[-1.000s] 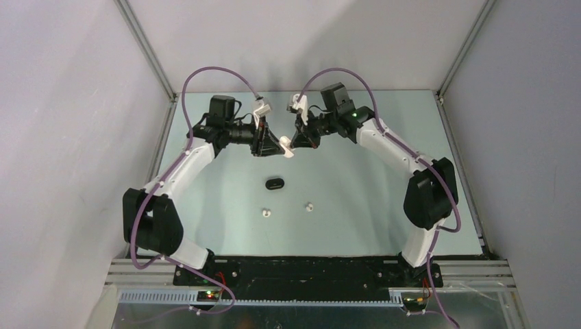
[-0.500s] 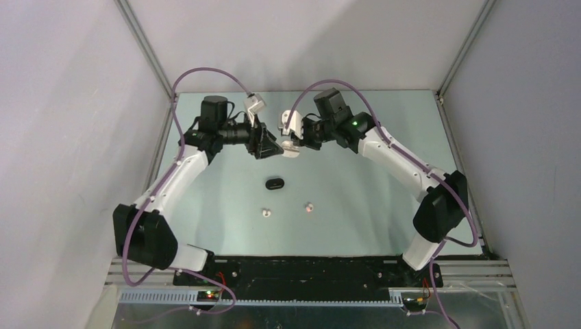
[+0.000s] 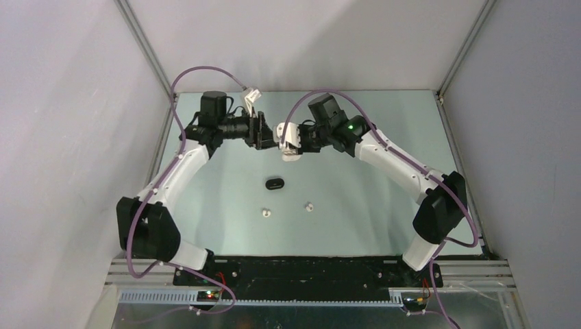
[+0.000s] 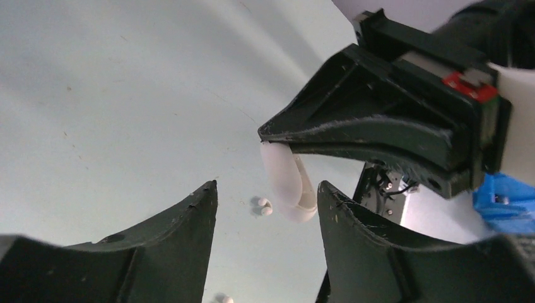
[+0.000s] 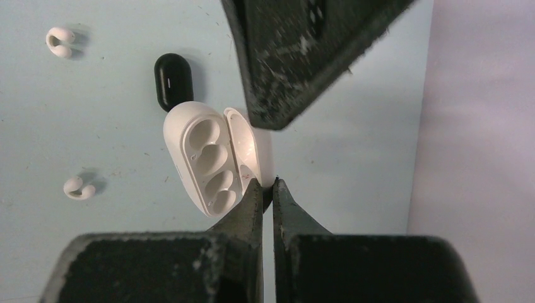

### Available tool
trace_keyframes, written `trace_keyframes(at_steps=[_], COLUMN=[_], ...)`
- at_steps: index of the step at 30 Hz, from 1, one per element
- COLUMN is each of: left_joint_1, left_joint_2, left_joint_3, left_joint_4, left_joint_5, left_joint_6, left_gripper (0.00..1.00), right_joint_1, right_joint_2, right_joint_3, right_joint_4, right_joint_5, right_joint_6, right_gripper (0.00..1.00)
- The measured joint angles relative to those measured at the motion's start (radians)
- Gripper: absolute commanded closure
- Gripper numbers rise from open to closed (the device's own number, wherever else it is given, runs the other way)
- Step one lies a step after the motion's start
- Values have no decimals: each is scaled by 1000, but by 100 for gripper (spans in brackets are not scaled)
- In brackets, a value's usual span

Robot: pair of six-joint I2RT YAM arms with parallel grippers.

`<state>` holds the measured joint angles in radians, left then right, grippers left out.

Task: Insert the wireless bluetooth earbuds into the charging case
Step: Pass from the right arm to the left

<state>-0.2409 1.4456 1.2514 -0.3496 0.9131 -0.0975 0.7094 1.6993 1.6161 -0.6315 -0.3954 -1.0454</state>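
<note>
Looking from the right wrist alone reveals the white case [image 5: 202, 154] open, hollows empty. Right gripper [image 5: 268, 186] pinches its lid [image 5: 245, 146]; left gripper [image 4: 266, 190] gapes.

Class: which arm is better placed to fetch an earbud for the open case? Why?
Left. The left gripper is open and empty; the right gripper is shut on the open white oval charging case. Two small white earbuds lie on the pale table.
</note>
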Motion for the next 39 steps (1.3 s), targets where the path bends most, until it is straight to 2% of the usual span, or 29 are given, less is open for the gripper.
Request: trace_keyframes(at_steps=[10, 17, 24, 32, 39], left_joint_1=[-10, -26, -32, -36, -40], left_joint_2=[90, 124, 142, 160, 168], left_joint_3=[68, 117, 130, 151, 153], left_joint_4=[-8, -87, -174, -211, -223], left_joint_5=[11, 14, 13, 14, 21], left_joint_6=[-131, -122, -100, -90, -85], left_gripper=[45, 45, 49, 55, 55], right_joint_1=[33, 36, 42, 53, 61], right_joint_2=[0, 0, 0, 0, 0], right_joint_3=[0, 0, 0, 0, 0], right_joint_4=[1, 9, 17, 16, 14], right_joint_5=[40, 60, 76, 94, 109], right_joint_6=[-63, -90, -101, -115, -118], right_gripper=[100, 100, 100, 100, 100])
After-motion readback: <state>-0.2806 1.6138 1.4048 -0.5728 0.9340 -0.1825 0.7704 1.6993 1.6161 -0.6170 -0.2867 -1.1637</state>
